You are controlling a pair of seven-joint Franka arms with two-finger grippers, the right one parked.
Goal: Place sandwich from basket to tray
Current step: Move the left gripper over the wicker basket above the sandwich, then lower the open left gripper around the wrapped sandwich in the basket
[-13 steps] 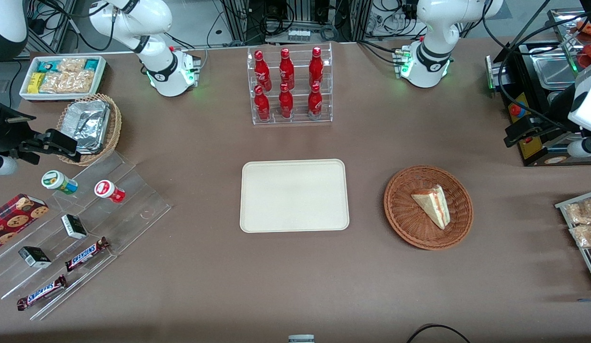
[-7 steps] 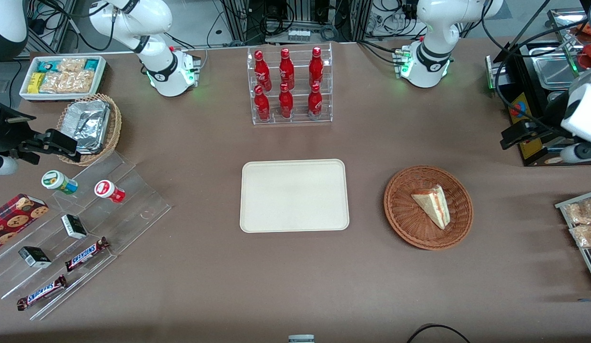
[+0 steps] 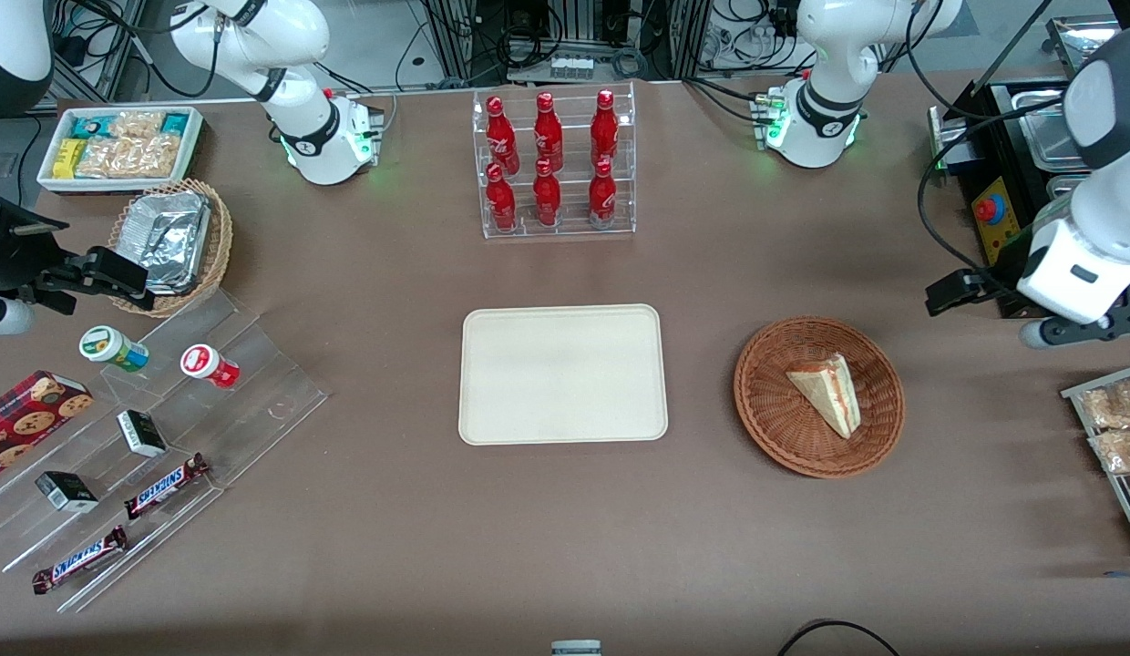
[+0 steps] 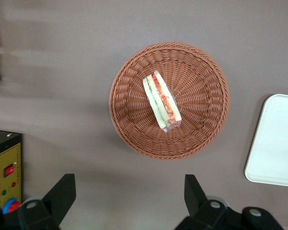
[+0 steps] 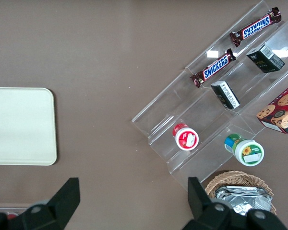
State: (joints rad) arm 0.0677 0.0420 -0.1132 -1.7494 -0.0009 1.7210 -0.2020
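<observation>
The sandwich point(image 3: 829, 392) lies in the reddish-brown wicker basket point(image 3: 773, 415), a pale wedge with its red and green filling edge showing in the left wrist view point(image 4: 162, 101). The cream tray point(image 3: 562, 374) sits bare at the table's middle, beside the basket point(image 4: 201, 96); two of its corners show in the left wrist view point(image 4: 276, 143). My left gripper point(image 3: 1080, 328) hangs above the table, off the basket toward the working arm's end. It is open wide with nothing between its fingers point(image 4: 128, 194), and the basket lies ahead of them.
A black control box with a red button point(image 3: 993, 214) stands close by the left arm. A wire rack of snack packets point(image 3: 1112, 428) lies nearer the front camera. A clear rack of red bottles point(image 3: 551, 164) stands farther back. A clear stepped display point(image 3: 164, 428) lies toward the parked arm's end.
The left arm has swung from over the control box toward the basket and nearer the front camera. The sandwich, basket and tray have not moved.
</observation>
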